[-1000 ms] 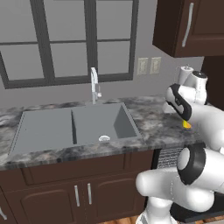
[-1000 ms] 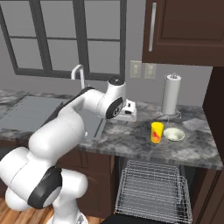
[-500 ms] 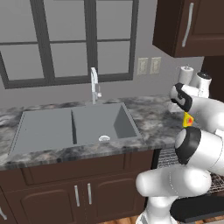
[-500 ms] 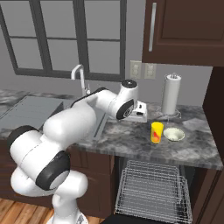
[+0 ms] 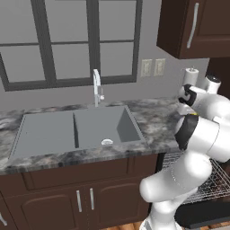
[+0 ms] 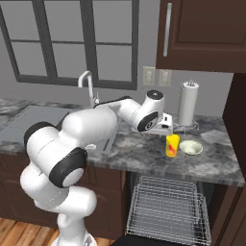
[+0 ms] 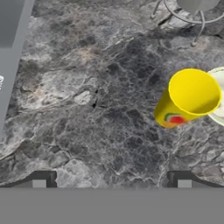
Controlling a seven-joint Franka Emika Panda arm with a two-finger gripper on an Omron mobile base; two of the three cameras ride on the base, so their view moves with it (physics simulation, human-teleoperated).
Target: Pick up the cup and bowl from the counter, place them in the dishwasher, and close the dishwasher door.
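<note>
The yellow cup (image 6: 172,145) stands upright on the marbled counter (image 6: 139,153), with the pale cream bowl (image 6: 191,148) touching or almost touching its right side. My gripper (image 6: 168,128) hovers just above and to the left of the cup, pointing down. In the hand view the cup (image 7: 188,98) sits at the right with the bowl (image 7: 218,100) cut by the edge behind it, and bare counter (image 7: 105,113) lies under the gripper (image 7: 111,181). The fingertips (image 7: 43,179) stand wide apart and hold nothing. The dishwasher's wire rack (image 6: 168,206) is pulled out below, over the lowered black door (image 6: 144,240).
A white paper-towel roll (image 6: 187,103) on a wire stand sits behind the cup and bowl. The grey double sink (image 5: 76,130) and faucet (image 5: 96,85) lie to the left. A dark wall cabinet (image 6: 202,33) hangs overhead, and a dark side panel (image 6: 238,134) bounds the counter's right end.
The arm has swung right along the counter, bringing the hand from near the sink to just left of the cup. Cup and bowl have not moved.
</note>
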